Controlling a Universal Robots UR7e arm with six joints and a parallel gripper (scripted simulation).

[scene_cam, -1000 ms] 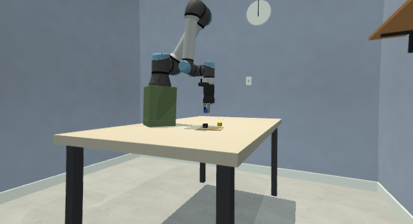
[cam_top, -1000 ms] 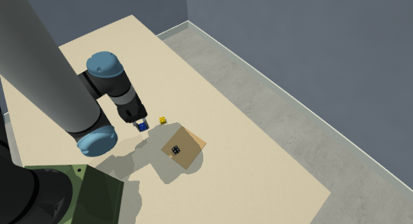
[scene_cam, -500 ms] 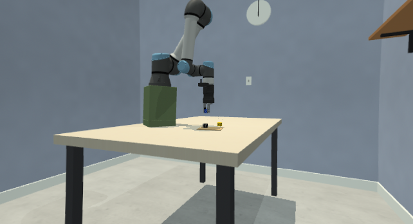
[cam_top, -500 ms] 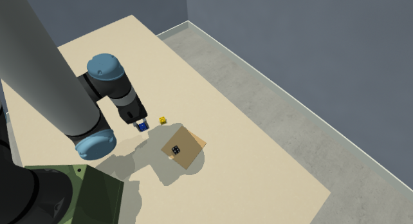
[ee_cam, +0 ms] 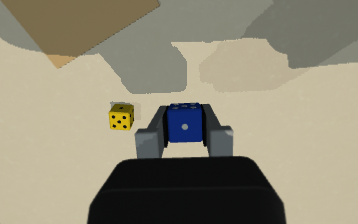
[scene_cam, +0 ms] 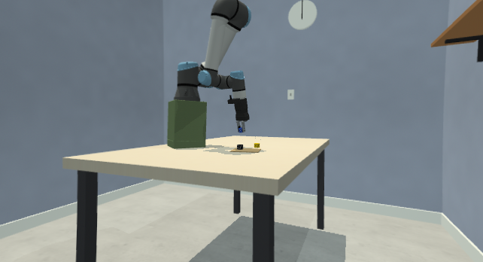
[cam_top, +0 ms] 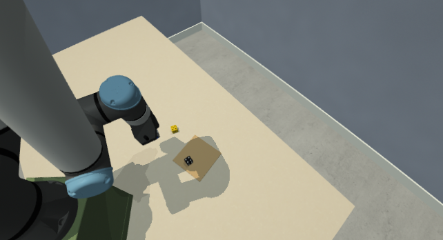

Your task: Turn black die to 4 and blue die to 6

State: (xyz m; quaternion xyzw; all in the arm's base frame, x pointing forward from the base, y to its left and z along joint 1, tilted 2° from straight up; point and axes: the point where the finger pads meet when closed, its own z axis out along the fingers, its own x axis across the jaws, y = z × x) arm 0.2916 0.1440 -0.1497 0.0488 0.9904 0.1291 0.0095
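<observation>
Held the blue die point(ee_cam: 184, 122) tight in the gripper point(ee_cam: 184, 131) up above the table point(cam_top: 276, 183), off the mat's point(cam_top: 207, 156) near corner by the yellow die point(cam_top: 174, 128); next probably needed setting down on the mat, six up, away from the black die point(cam_top: 188, 161).

The gripper point(ee_cam: 184, 131) has its jaws closed on the blue die point(ee_cam: 184, 123), one-pip face toward the camera. Just left of it, the yellow die point(ee_cam: 121, 118) sits on the tabletop point(ee_cam: 305, 150), the mat point(ee_cam: 85, 25) farther off, upper left.
</observation>
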